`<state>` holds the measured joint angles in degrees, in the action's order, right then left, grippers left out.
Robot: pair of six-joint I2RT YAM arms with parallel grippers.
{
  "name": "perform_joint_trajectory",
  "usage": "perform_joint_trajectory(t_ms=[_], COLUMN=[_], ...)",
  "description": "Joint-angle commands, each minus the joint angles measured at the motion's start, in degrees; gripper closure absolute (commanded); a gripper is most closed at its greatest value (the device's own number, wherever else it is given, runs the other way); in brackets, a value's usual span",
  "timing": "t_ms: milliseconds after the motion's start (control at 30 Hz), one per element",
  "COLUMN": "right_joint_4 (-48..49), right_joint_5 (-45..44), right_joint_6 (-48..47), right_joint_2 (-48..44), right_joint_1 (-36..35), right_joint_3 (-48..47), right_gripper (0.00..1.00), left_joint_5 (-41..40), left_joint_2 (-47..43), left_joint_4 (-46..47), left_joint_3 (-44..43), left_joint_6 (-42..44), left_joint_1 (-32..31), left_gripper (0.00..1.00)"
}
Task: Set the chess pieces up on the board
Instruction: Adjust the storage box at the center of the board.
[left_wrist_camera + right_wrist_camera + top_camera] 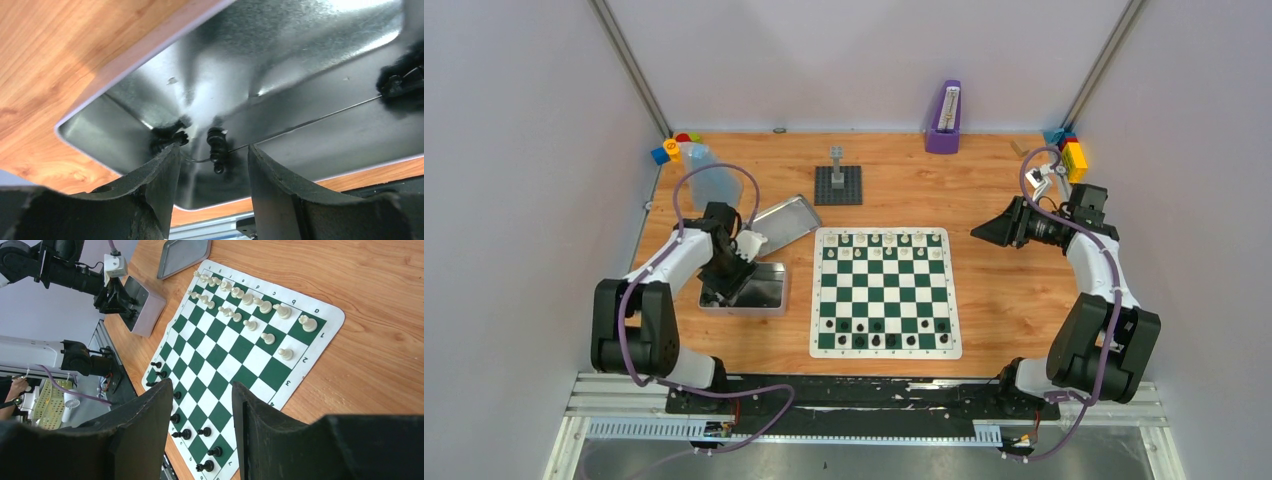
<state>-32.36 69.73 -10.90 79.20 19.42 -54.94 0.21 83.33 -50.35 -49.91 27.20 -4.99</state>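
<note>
**Top view:** Flat green-and-white checked board (884, 292) sits mid wood-grain table (1004, 320). Cream-white chess pieces (882, 240) fill the far two rows, complete or v. close. Black chess pieces (877, 342) are on the near two rows w/ clear gaps, approx. three-quarters set. Left gripper (736, 280) is down inside the silver rectangular metal tin (769, 300), just left of the board. The tin's flat silver lid (786, 220) lies behind it. Right gripper (989, 232) hovers off the board's right edge, apart from it, carrying nothing. A grey brick tower (836, 158) on a dark studded baseplate (837, 190) stands beyond the board, not part of the job.

**Left wrist:** Left gripper (214, 161) has its jaws partway apart, nothing clamped. One loose black piece (216, 146) lies on the tin floor (300, 55) right ahead of the gap. As far as I can tell it touches neither finger. A second black piece (167, 139) lies by the left fingertip. A third dark one (400, 82) at the right edge is too blurred to ID.

**Right wrist:** Right gripper (202, 390) is moderately open and empty, w/ the board (260, 360) below. White stands on ranks 1 and 2.

**Progress (my read):** White side is done and black is roughly three-quarters done. What's left is fetching black from the tin. At least two are in there; can't tell how many more.

**Writing:** The board border shows file letters, w/ "a", "b", "c" clear near the corner, and rank nos. 1–4. No brand or label readable anywhere.
</note>
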Motion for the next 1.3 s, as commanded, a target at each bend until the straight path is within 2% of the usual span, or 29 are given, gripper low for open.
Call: perform_joint_trajectory(t_ms=[0, 133, 300, 467, 667, 800, 1067, 1267], right_joint_4=[0.34, 0.29, 0.36, 0.37, 0.19, 0.19, 0.05, 0.01], right_joint_5=[0.49, 0.4, 0.49, 0.6, 0.48, 0.49, 0.62, 0.31], right_joint_6=[-2.18, -2.16, -2.11, -2.19, -2.37, -2.44, -2.53, -2.62], right_joint_2=[-0.47, -0.62, -0.8, -1.22, -1.62, -1.64, -1.15, -0.92], right_joint_1=[-0.43, -0.43, -0.55, -0.65, -0.64, -0.66, -0.61, -0.63], right_joint_3=[-2.64, -2.67, -2.68, -2.5, -2.48, -2.5, -2.58, -2.69], right_gripper=[0.52, 0.52, 0.52, 0.52, 0.52, 0.52, 0.52, 0.52], left_joint_5=[1.73, 3.78, -1.8, -2.19, 3.94, 5.22, 9.02, 10.33], left_joint_2=[-5.61, -11.0, -11.61, -5.38, 1.91, 5.87, 9.4, 10.26], left_joint_4=[2.28, 1.07, 1.87, 2.95, 3.05, 3.86, 5.82, 5.92], left_joint_3=[-2.08, -4.2, -4.81, -6.29, -8.53, -9.28, -11.14, -13.69], left_joint_6=[0.15, 0.47, -0.84, -1.27, -1.23, -1.83, 0.04, 1.08], left_joint_1=[3.36, 8.67, 12.69, 14.76, 14.85, 14.87, 14.79, 11.7], left_gripper=[0.4, 0.37, 0.31, 0.32, 0.35, 0.43, 0.76, 0.88])
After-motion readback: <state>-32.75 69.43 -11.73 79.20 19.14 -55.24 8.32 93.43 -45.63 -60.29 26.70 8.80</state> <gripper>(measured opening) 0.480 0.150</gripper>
